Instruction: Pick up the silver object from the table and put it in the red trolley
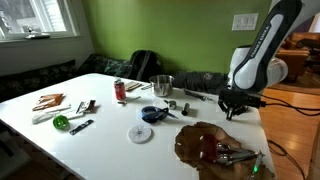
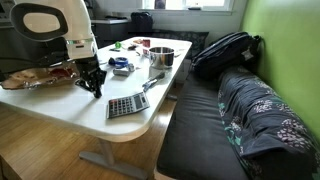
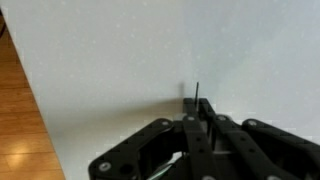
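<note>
Arm: the white Panda arm (image 1: 262, 52) stands at the right end of the white table (image 1: 105, 140) in an exterior view.
Gripper: the gripper (image 3: 200, 120) points down over a bare part of the table near its edge. Contact with the surface cannot be told.
Tool state: narrow. In the wrist view the jaws are drawn together at the centre with a thin dark piece between them.
Silver object: a small grey metallic piece (image 1: 170, 104) lies on the table, just right of a blue item (image 1: 152, 114) and well left of the gripper. It is too small to show detail.
Red trolley: a red piece with shiny parts (image 1: 222, 152) sits on the brown tray (image 1: 190, 140) at the near right corner, nearer the camera than the gripper.
Silver pot: the pot (image 1: 162, 85) stands upright, far from the camera, beyond the blue item.
Red can: the can (image 1: 120, 90) stands upright, left of the pot.
Calculator: the calculator (image 2: 127, 104) lies flat just right of the gripper in an exterior view.
White disc: the disc (image 1: 140, 133) lies flat, near side of the blue item.
Green item: the item (image 1: 62, 122) lies at the left end of the table.
Backpack: the black backpack (image 2: 228, 50) rests on the bench beyond the table.
Floor: wooden boards (image 3: 20, 120) show left of the table edge in the wrist view.
</note>
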`<action>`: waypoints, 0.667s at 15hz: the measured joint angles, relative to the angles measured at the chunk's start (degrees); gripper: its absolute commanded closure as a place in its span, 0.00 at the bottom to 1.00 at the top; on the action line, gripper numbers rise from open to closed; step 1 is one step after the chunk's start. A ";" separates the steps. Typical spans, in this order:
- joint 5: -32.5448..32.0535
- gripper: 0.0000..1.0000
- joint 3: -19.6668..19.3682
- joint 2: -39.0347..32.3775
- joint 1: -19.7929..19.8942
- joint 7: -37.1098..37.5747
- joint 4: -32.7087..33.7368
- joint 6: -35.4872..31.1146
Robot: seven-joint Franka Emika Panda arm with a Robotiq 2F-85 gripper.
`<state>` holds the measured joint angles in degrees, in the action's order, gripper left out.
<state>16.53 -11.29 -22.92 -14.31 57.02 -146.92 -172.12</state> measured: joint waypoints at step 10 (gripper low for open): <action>1.97 0.98 12.16 25.74 0.54 -7.10 -11.16 6.17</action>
<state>18.49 0.87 2.82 -13.77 49.92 -158.08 -165.94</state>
